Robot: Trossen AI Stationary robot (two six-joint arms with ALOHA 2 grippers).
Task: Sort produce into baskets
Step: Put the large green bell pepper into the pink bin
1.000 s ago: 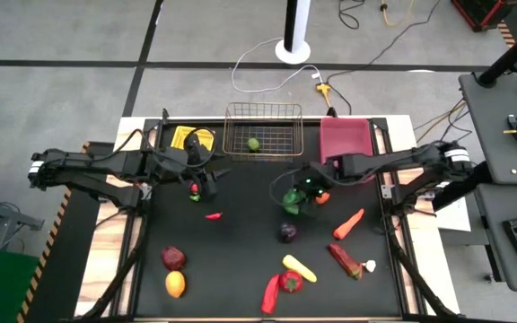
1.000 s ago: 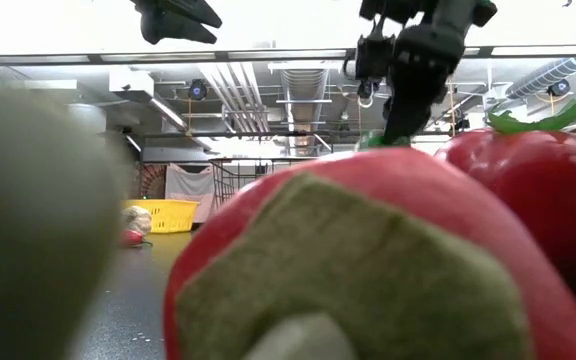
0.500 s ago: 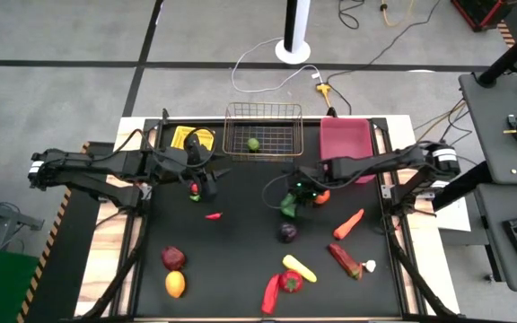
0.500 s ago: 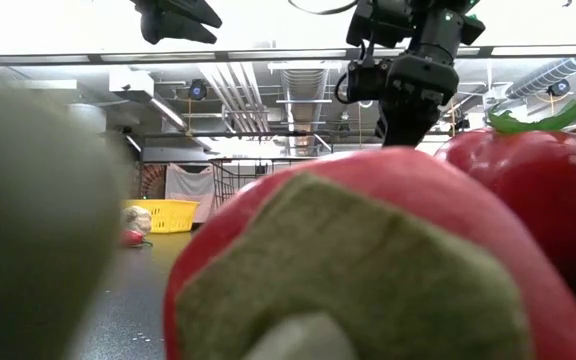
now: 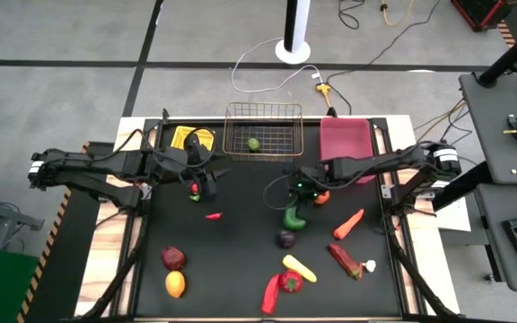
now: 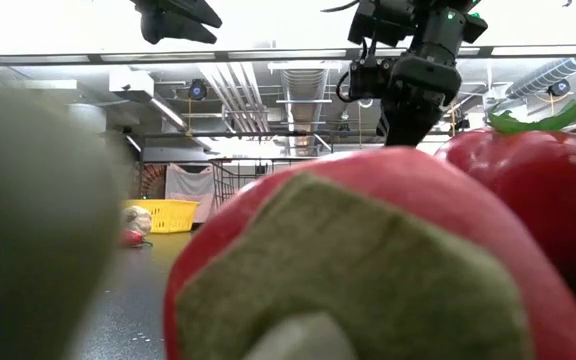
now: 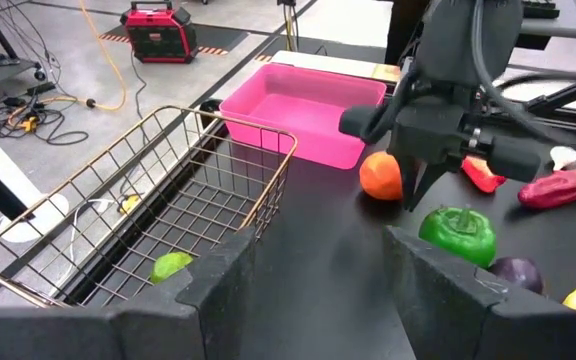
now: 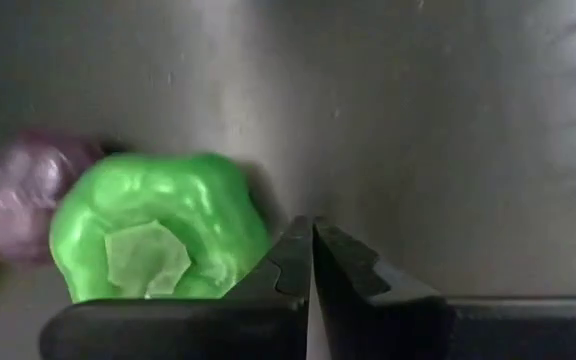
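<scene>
My right gripper is shut and empty, just above the table's middle. A green toy pepper lies on the black table right beside its fingers, apart from them in the left wrist view. A purple fruit lies against the pepper's near side. My left gripper is open and empty near the yellow tray, by a small red piece. The wire basket holds a lime. The pink bin stands to its right.
An orange fruit lies just right of my right gripper. A carrot, red chilies, a yellow piece, red peppers, a dark red fruit and an orange one lie on the near half.
My right gripper has gone a little toward the table's left edge. The green pepper, which was up at its fingers, has dropped to the table on the near side of the gripper. The purple fruit has shifted slightly toward the near edge.
</scene>
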